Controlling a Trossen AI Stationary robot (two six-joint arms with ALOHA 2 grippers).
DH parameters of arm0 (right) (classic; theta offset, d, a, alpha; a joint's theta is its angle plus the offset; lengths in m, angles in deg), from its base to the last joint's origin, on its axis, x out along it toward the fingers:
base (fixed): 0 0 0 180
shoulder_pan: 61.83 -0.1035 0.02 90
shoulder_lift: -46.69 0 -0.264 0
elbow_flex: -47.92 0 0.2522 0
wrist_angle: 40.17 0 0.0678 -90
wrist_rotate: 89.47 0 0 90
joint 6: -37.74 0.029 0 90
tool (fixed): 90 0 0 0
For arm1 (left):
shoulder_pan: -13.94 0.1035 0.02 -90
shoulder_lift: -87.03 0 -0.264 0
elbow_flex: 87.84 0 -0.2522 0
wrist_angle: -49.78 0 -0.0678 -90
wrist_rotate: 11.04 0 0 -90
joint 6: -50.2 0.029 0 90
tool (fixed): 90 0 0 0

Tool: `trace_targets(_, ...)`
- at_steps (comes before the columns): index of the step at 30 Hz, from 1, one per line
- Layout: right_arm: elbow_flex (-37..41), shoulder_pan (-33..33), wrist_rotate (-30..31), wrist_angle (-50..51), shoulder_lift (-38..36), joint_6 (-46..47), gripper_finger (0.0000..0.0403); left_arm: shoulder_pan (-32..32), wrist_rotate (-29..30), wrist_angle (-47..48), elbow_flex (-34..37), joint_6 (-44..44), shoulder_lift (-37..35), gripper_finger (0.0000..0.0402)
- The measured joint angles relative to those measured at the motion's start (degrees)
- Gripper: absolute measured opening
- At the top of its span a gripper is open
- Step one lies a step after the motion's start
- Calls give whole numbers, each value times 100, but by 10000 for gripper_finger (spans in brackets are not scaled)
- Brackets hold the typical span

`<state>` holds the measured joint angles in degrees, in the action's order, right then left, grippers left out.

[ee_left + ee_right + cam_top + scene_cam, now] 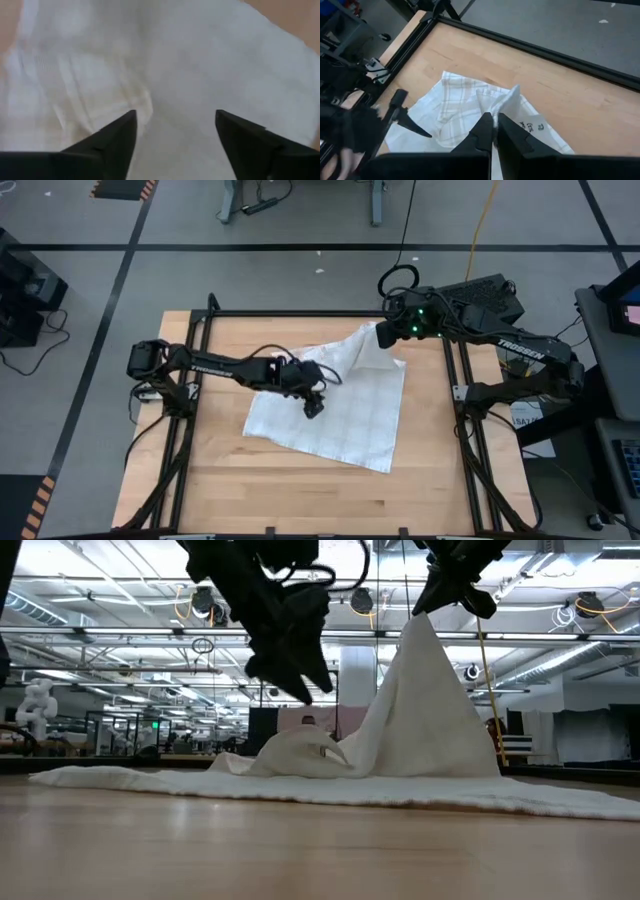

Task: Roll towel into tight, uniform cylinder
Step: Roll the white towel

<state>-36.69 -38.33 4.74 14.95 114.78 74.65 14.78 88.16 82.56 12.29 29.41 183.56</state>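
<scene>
Wooden desk [300, 490] carries the towel [350, 420] mostly flat, unrolled; right claw [492, 131], pinched on a far corner, lifts it into a peak; left claw [175, 135] hovers open, empty; rolling remains.

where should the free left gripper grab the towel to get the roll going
Probably the loose folded hump of the towel just under the open left gripper, coming straight down from above. The cloth there is bunched and raised off the table, so fingers can close around a fold; the flat parts offer no edge. The right gripper, shut on the far corner, holds that end lifted in a peak.
</scene>
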Motion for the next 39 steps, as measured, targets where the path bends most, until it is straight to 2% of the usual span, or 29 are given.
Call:
trace_targets(4,3,0,0,-47,0,33,4,-301,957,-898,-7,1016,142,318)
trace_targets(6,4,0,0,-76,0,33,4,-375,1246,-1321,-13,1300,305,324)
trace_targets(14,4,0,0,-173,-7,-9,4,-345,1375,-1229,-95,1411,1070,315)
trace_targets(19,4,4,-2,-343,-7,-9,4,-333,1739,-1240,-170,1425,1124,291)
trace_targets(25,4,2,-2,-413,-7,-9,4,-235,1866,-549,-154,1416,1321,281)
trace_targets(27,4,2,-2,-461,-7,-7,4,-229,2001,-607,-158,1554,1305,276)
trace_targets(29,4,2,-2,-486,-7,-9,4,-212,2157,-682,-162,1848,1294,260)
trace_targets(32,4,2,-2,-498,-7,-7,4,-139,2105,-584,-162,2157,1298,211)
trace_targets(39,4,2,-1,-516,-7,65,4,212,1895,-202,-206,2261,1200,36)
